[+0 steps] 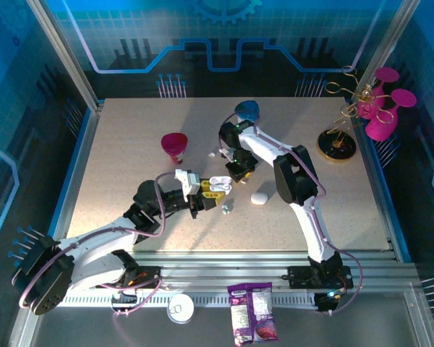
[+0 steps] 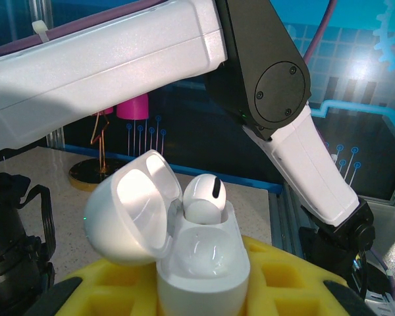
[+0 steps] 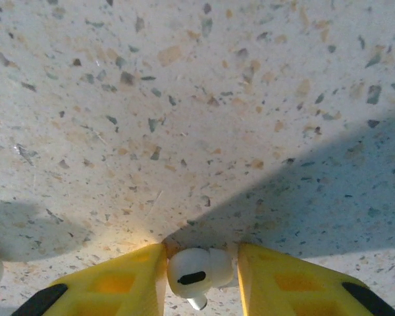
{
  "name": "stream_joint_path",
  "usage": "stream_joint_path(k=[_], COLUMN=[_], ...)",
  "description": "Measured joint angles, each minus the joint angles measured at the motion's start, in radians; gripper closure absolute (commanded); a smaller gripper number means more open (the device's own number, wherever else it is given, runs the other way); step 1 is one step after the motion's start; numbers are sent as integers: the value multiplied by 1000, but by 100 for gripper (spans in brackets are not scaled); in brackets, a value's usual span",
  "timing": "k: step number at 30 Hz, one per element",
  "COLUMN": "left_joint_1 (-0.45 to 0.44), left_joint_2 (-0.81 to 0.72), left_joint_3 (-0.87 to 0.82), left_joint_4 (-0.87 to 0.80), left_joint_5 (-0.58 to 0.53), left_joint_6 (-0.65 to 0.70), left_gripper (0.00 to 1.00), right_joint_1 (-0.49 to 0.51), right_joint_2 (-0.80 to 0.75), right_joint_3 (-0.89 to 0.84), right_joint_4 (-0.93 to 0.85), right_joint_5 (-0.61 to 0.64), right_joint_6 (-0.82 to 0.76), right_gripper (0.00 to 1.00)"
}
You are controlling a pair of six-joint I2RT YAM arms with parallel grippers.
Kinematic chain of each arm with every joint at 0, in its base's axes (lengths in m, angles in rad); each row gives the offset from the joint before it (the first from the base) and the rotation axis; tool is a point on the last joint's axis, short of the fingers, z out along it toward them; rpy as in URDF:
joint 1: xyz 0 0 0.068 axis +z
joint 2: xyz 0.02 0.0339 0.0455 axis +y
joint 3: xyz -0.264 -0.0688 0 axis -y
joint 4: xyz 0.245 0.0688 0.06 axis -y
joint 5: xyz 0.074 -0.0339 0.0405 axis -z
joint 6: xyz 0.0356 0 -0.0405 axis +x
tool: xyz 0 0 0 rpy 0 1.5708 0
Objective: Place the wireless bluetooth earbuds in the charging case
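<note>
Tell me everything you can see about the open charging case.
The charging case is glossy white plastic, rounded, held upright by the left gripper between its yellow jaws. Its hinged lid is swung open to one side. One white earbud with a dark vent slot sits in it.

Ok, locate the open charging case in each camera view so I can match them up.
Top external: charging case mid-table, in the left gripper.
Left wrist: charging case bottom centre, lid open leftward, seated earbud inside.
Right wrist: loose earbud between yellow fingers, on the speckled table.
Shared landmark: the speckled table, in all three.
</note>
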Motion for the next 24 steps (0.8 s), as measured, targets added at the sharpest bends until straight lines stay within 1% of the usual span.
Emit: stream_joint_path(k=[9,15,17,24], left_joint_1=[0,0,0,0], left_joint_2=[0,1,3,8], left_joint_3=[0,-4,-5,-9], left_joint_4=[0,8,9,28], left_joint_5=[0,-1,-1,-3], left_joint_6=[0,0,0,0], left_gripper=[100,100,100,100], right_joint_1=[0,-2,-3,-26], right_joint_2=[-4,-51,-69,-154], right_joint_3=[-8,-75,-96,-157], right_joint_4=[6,46,53,97], right_joint_5=[-2,-17,-23,-43], right_joint_6=[12,28,34,47], right_gripper=[71,73,76,73])
